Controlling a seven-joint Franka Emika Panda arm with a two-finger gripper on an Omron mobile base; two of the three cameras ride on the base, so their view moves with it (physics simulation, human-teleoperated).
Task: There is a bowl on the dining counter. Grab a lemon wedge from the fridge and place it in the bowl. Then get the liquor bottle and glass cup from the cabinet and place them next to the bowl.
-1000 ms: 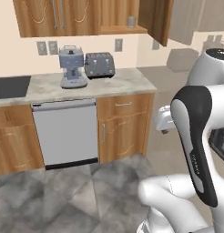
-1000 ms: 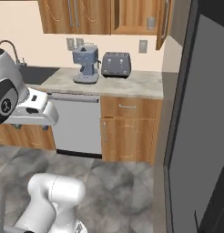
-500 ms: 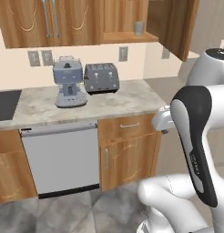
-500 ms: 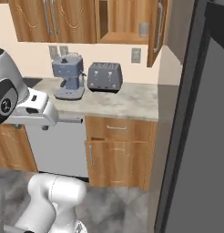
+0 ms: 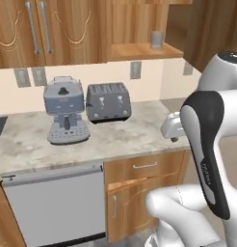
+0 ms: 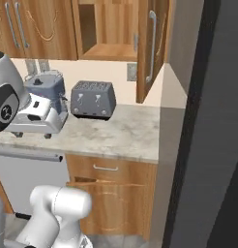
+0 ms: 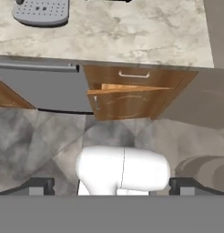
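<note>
Open cabinet shelf point(image 5: 139, 50) reachable; toaster point(image 5: 108, 101), coffee machine point(image 5: 66, 116) crowd counter point(image 5: 125, 137) below.

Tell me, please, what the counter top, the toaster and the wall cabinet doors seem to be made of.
Counter top: looks like polished stone, perhaps marble or granite, from its mottled beige-grey veining. Toaster: probably brushed metal, given its even dark grey, slightly shiny body. Wall cabinet doors: look like varnished wood, with warm brown grain and carved curves; their handles seem metal.
</note>
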